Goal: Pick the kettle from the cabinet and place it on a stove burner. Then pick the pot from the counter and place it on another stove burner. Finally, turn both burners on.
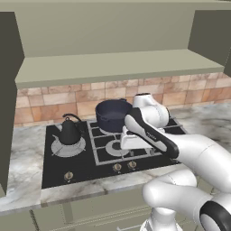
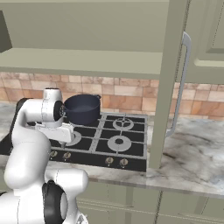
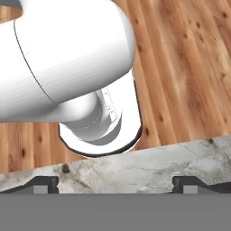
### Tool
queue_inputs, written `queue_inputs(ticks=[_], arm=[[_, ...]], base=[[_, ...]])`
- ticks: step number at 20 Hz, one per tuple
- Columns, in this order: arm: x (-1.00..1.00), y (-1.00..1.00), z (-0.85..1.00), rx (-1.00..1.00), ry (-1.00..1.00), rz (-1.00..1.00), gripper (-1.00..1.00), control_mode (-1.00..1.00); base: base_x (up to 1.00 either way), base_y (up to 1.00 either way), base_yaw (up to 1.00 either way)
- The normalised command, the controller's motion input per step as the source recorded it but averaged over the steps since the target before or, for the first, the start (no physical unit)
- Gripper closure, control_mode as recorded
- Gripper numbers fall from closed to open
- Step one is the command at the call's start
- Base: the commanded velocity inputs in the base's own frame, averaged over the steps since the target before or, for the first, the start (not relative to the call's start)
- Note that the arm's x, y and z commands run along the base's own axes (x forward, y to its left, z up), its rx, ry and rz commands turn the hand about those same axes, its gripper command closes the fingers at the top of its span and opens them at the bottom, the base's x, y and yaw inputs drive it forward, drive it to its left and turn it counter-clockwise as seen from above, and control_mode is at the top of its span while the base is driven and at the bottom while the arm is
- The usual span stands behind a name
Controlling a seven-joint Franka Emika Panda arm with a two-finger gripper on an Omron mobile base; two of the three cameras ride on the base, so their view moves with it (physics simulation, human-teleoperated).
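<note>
At left, kettle [image 1: 70, 131] parked upright on the wide stove burner [image 1: 57, 149], pot [image 1: 113, 115] seated on the rear grate just beside it; both placements judged done. Further right, gripper [image 3: 116, 182] spread wide and empty, poised over the counter [image 3: 135, 167] edge near the knobs [image 1: 117, 167], probably for lighting the burners.

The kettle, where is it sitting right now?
The kettle stands upright on the large silvery stove burner at the left end of the cooktop in the left base view, left of the navy pot on a rear burner.
</note>
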Motion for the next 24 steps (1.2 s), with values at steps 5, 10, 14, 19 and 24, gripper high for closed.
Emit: queue_inputs(ticks=[5, 10, 14, 19, 24], arm=[[-0.01, 0.00, 0.00, 0.00, 0.00, 0.00, -1.00, -1.00], [0.00, -0.01, 0.00, 0.00, 0.00, 0.02, -1.00, -1.00], [0.00, -0.02, -0.03, 0.00, 0.00, 0.03, -1.00, -1.00], [-0.05, -0.07, -0.12, 0.00, 0.00, 0.05, -1.00, -1.00], [-0.03, 0.00, -0.06, 0.00, 0.00, 0.01, -1.00, -1.00]], base=[[0.00, 0.00, 0.00], [0.00, 0.00, 0.00], [0.00, 0.00, 0.00], [0.00, 0.00, 0.00], [0.00, 0.00, 0.00]])
